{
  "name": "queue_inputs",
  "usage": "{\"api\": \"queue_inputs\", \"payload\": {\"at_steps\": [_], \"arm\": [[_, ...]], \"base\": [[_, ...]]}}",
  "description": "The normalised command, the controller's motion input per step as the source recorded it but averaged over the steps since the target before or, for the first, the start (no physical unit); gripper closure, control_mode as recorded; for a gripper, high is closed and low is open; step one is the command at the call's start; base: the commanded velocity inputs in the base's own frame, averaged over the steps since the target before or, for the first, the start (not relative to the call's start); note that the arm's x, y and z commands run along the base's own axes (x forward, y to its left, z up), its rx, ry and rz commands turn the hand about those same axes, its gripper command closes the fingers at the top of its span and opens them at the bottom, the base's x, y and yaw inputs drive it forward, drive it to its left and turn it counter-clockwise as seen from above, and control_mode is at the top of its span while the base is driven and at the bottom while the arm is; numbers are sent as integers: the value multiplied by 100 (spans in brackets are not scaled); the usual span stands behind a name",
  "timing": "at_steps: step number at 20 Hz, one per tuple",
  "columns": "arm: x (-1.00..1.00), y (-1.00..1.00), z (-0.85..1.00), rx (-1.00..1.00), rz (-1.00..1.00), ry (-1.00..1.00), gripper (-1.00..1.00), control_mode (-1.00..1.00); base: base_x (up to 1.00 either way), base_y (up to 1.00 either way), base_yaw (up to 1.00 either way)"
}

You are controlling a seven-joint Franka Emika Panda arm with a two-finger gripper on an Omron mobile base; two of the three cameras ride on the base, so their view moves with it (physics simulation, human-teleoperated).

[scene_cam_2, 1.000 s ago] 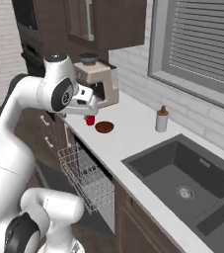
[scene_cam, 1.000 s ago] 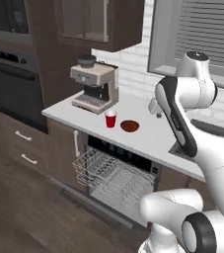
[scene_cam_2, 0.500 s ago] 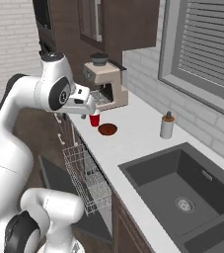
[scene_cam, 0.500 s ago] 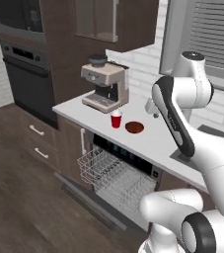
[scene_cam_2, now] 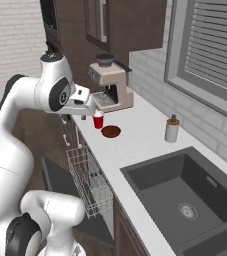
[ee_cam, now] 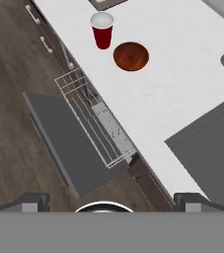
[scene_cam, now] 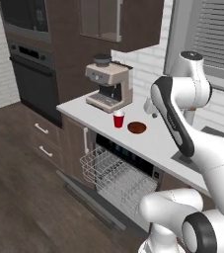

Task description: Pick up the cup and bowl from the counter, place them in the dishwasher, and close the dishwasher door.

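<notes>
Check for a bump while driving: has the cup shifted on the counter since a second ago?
No. The cup stands just left of the bowl, before the coffee machine, as earlier; the camera moved.

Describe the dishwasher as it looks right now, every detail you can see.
The dishwasher sits under the white counter, below the cup and bowl. Its door, a flat dark grey panel hinged at the bottom, is dropped fully open, lying about level above the wooden floor. A pale grey wire rack is pulled out over the door and looks empty. A black control strip with small lit marks runs along the top of the opening. Nothing of the robot touches it.
</notes>
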Motion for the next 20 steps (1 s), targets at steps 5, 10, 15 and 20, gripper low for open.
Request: {"api": "queue_inputs", "payload": {"at_steps": [5, 10, 15, 20], "arm": [[0, 0, 0, 0, 0, 0, -100, 100], [0, 0, 0, 0, 0, 0, -100, 100], [15, -2, -2, -1, 0, 4, -100, -100], [91, -6, -58, -18, 9, 5, -100, -100]], "base": [[-9, -36, 9], [0, 0, 0], [0, 0, 0], [0, 0, 0]]}}
